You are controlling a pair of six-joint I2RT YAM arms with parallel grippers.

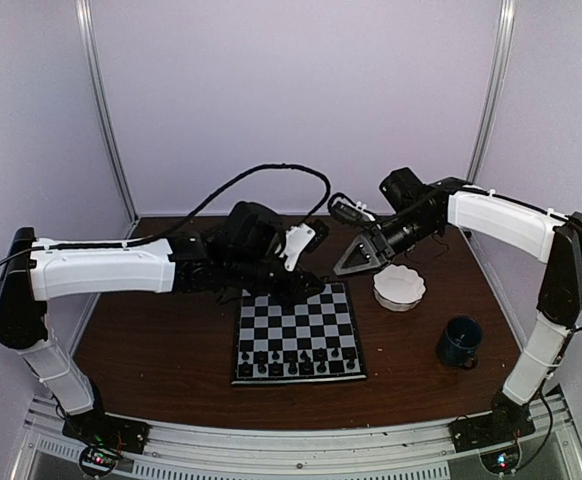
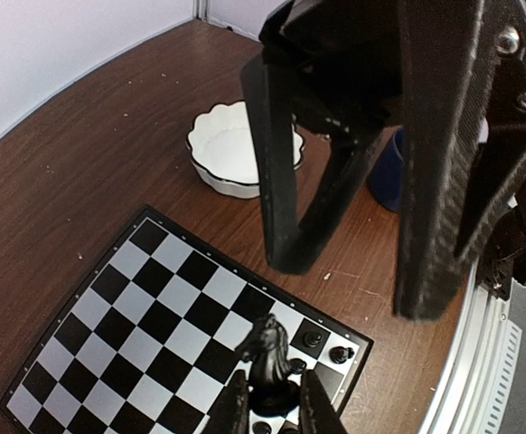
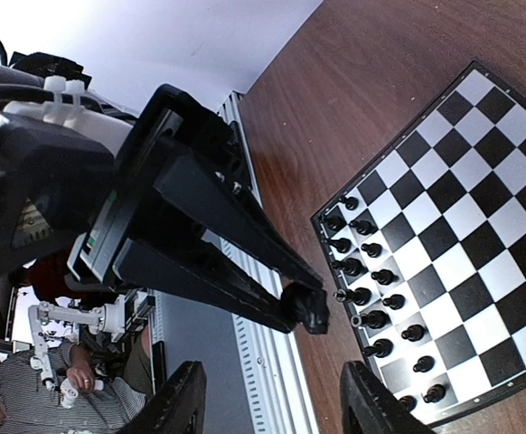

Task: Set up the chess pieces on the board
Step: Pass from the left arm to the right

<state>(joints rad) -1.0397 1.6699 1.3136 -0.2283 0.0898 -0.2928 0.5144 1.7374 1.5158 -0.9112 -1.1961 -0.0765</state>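
- Top external view, desk (image 1: 171,350): brown wood grain. It carries every item below.
- Left arm (image 1: 101,270): white and black, reaching from the near left toward the middle. Its left jaws are closed on a knight and, seen from above, sit over the far edge of the board.
- Right arm (image 1: 501,220): white and black, reaching from the near right toward the far middle. Its right jaws stand open with nothing between the fingers (image 3: 182,398). They hang over the desk just beyond the board's far right corner, left of the bowl.
- Board (image 1: 296,325): black and pale checks with a thin dark rim. It lies flat at the middle of the desk.
- Bowl (image 1: 398,300): white with a scalloped rim. It stands near the board's far right corner, apart from it.
- Mug (image 1: 459,342): dark blue and upright. It stands near and right of the bowl, well apart from the board.
- Chess pieces (image 1: 291,368): small, black and glossy, standing upright in the board's two nearest rows.
- Knight (image 2: 267,353): black, held tipped over between the left fingers (image 2: 236,411). In the left wrist view it looks far larger than the standing pieces behind it. Which square lies under it cannot be told.
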